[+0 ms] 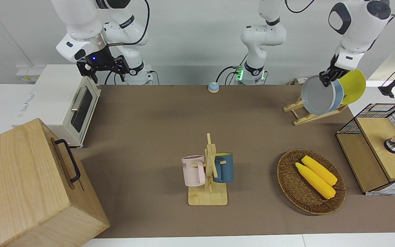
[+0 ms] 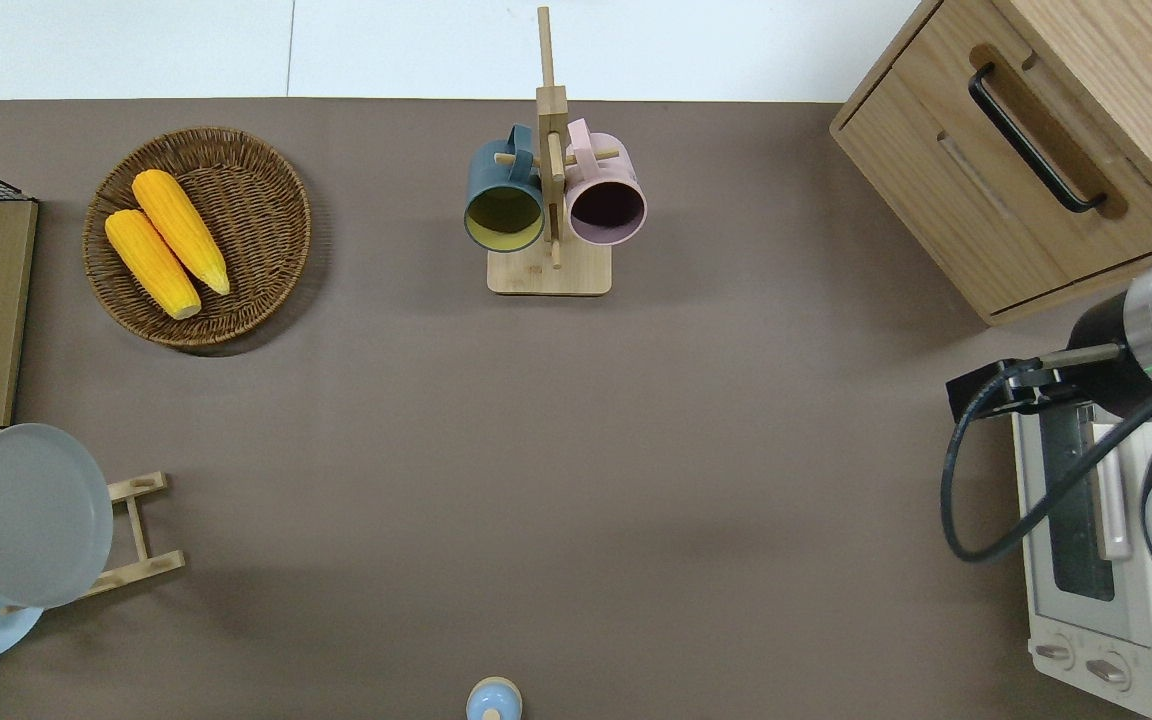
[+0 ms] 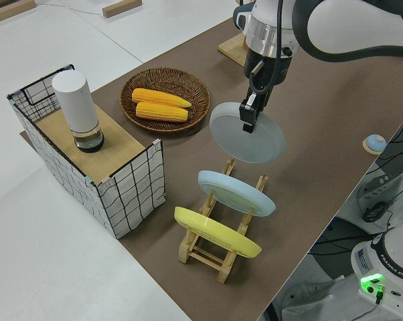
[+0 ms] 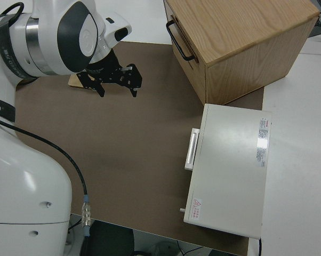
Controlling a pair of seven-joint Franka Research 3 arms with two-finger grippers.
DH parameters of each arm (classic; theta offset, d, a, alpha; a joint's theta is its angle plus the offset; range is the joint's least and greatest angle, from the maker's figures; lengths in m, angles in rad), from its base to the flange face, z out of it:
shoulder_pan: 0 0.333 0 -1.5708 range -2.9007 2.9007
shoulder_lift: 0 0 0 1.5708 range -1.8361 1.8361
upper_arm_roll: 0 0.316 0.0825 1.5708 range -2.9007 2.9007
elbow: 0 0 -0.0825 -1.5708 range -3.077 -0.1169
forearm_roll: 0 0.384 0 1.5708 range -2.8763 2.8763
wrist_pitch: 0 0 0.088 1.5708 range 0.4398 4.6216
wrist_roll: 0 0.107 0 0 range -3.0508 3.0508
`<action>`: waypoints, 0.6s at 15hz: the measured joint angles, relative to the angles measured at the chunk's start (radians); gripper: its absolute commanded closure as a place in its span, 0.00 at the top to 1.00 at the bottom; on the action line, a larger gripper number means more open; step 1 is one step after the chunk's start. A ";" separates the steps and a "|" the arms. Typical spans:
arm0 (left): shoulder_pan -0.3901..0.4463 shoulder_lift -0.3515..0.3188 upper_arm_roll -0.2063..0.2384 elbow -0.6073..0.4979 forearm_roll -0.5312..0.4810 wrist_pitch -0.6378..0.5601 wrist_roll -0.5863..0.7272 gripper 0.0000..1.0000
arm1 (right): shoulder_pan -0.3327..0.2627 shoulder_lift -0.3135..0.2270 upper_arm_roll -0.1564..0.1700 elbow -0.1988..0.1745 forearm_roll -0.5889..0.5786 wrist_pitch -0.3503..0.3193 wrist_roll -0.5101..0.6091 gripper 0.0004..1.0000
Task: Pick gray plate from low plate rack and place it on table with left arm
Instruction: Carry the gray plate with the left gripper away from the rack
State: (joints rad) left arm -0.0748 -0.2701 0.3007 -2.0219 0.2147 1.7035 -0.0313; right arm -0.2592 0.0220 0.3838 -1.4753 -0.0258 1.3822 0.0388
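The table (image 1: 170, 120) has bare mat beside the rack (image 3: 218, 251); the gray plate (image 3: 247, 132) hangs in the air over the rack, pinched at its rim by the left gripper (image 3: 246, 118); the right arm is parked; lifting looks done, so next it should carry the plate over bare mat and lower it flat.

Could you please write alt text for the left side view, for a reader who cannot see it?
The left claw grips the rim of the gray plate, holding it tilted in the air over the low plate rack. A light blue plate and a yellow plate remain in the rack, which stands on the table.
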 measured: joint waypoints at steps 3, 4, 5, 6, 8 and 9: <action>-0.012 -0.006 -0.007 0.080 -0.021 -0.069 0.000 0.00 | 0.000 0.000 0.000 0.000 0.000 0.000 0.000 0.98; -0.016 -0.006 -0.009 0.096 -0.054 -0.081 -0.001 0.00 | 0.000 0.000 0.000 0.000 0.000 0.000 0.000 0.98; -0.022 -0.006 -0.011 0.107 -0.093 -0.091 -0.003 0.00 | 0.000 0.000 0.000 0.000 0.000 0.000 0.000 0.98; -0.026 -0.005 -0.015 0.108 -0.125 -0.094 -0.006 0.00 | 0.000 0.000 0.000 0.000 0.000 0.000 0.000 0.98; -0.033 0.011 -0.028 0.107 -0.194 -0.106 -0.015 0.00 | 0.000 0.000 0.000 0.000 0.000 0.000 0.000 0.98; -0.038 0.023 -0.029 0.106 -0.225 -0.109 -0.020 0.00 | 0.000 0.000 0.000 0.000 0.000 0.000 0.000 0.98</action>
State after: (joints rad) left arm -0.1127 -0.2475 0.2721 -1.9158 -0.0105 1.5944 -0.0509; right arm -0.2592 0.0220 0.3838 -1.4753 -0.0258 1.3822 0.0388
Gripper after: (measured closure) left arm 0.877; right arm 0.013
